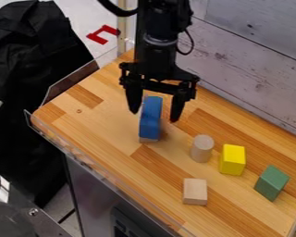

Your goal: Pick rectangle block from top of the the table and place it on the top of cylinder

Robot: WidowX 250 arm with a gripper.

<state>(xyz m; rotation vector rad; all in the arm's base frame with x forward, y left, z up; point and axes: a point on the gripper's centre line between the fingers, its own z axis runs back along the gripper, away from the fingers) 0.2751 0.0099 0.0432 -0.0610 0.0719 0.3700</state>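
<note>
The black gripper (pixel 155 115) hangs over the upper middle of the wooden table, open, with one finger on each side of a long blue rectangular block (pixel 151 117). Visible gaps separate both fingers from the block. A pale wooden edge shows under the blue block's near end; what it belongs to is mostly hidden. To the right and nearer the camera, a plain wooden cylinder (pixel 201 149) stands upright, its top bare.
Right of the cylinder are a yellow block (pixel 232 160) and a green block (pixel 271 183). A pale wooden block (pixel 195 191) lies nearer the front. A clear rim borders the table's (pixel 107 134) left edge; a whitish plank wall (pixel 243 69) rises behind.
</note>
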